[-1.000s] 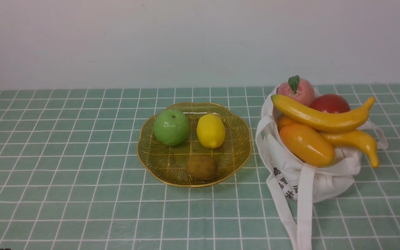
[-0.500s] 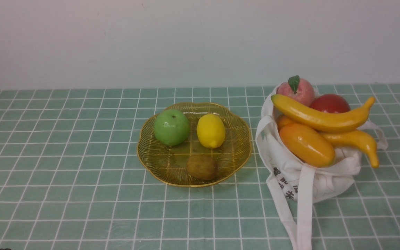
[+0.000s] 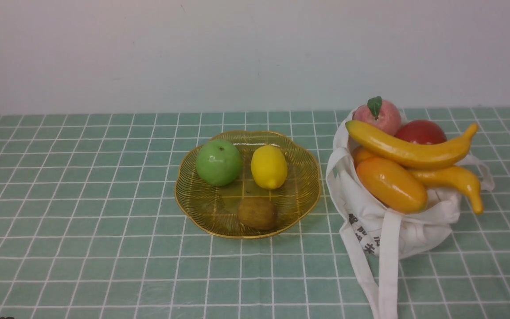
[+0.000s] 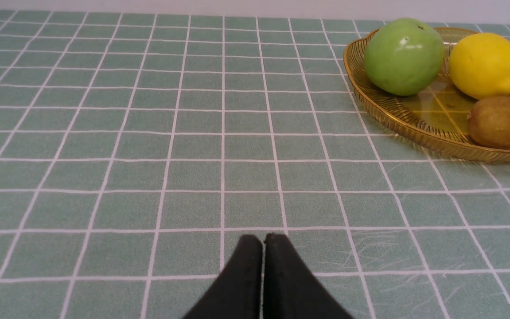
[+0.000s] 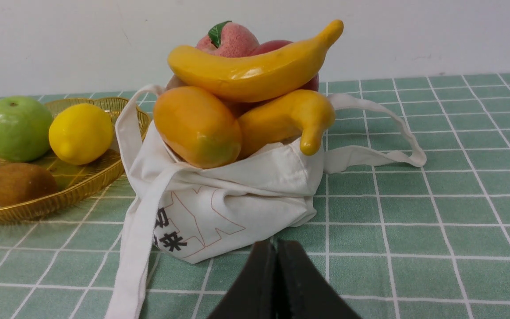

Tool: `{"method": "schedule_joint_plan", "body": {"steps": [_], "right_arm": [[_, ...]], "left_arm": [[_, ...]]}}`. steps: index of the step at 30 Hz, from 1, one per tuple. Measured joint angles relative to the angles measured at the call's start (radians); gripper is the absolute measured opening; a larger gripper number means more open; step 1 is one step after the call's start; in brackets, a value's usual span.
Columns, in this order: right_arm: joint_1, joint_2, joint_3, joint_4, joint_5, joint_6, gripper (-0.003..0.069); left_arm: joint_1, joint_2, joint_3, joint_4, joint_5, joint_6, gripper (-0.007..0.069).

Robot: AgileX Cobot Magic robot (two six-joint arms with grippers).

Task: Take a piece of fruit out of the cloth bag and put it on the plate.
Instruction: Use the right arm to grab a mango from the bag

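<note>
**Jaw state.** The right jaws are pressed together and hold nothing. In the right wrist view they sit low over the desk (image 3: pixel 82 199), short of the cloth bag (image 5: pixel 219 199) and clear of it. The left jaws are likewise together and empty, over bare desk, with the plate (image 4: pixel 396 122) off to one side. Neither arm appears in the front view.

**Task object.** The piece of fruit (image 3: pixel 391 184), orange with a greenish tip, lies in the mouth of the cloth bag, on the side facing the robot. An upper banana (image 3: pixel 407 150) lies over its far end, and a lower banana (image 3: pixel 454 179) lies against its side. A peach (image 3: pixel 379 117) and a red fruit (image 3: pixel 421 131) sit behind them. The bag stands just beside the plate, on its right.

**Step in hand.** Judged from this layout, the reach toward the bag has not begun.

**Next move.** The right arm is the nearer. Its jaws must part wide, then approach the near, uncovered end of the fruit without disturbing the bananas or snagging the strap. On the plate, a green apple (image 3: pixel 218 162), a lemon (image 3: pixel 269 167) and a kiwi (image 3: pixel 257 213) leave its near-left part bare.
</note>
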Motion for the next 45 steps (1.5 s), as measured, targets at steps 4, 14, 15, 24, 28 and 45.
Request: {"method": "schedule_joint_plan", "body": {"steps": [4, 14, 15, 24, 28, 45], "right_arm": [[0.000, 0.000, 0.000, 0.000, 0.000, 0.000, -0.0015], [0.000, 0.000, 0.000, -0.005, 0.001, 0.000, -0.0015], [0.000, 0.000, 0.000, -0.010, 0.002, 0.000, -0.0015], [0.000, 0.000, 0.000, -0.019, 0.003, 0.000, -0.0015], [0.000, 0.000, 0.000, -0.019, 0.003, 0.000, -0.0015], [0.000, 0.000, 0.002, 0.408, -0.011, 0.289, -0.0015]], "left_arm": [[0.000, 0.000, 0.000, 0.000, 0.000, 0.000, -0.0008], [0.000, 0.000, 0.000, 0.000, 0.000, 0.000, -0.0008], [0.000, 0.000, 0.000, 0.000, 0.000, 0.000, -0.0008], [0.000, 0.000, 0.000, 0.000, 0.000, 0.000, -0.0008], [0.000, 0.000, 0.000, 0.000, 0.000, 0.000, -0.0008], [0.000, 0.000, 0.000, 0.000, 0.000, 0.000, -0.0008]]}}
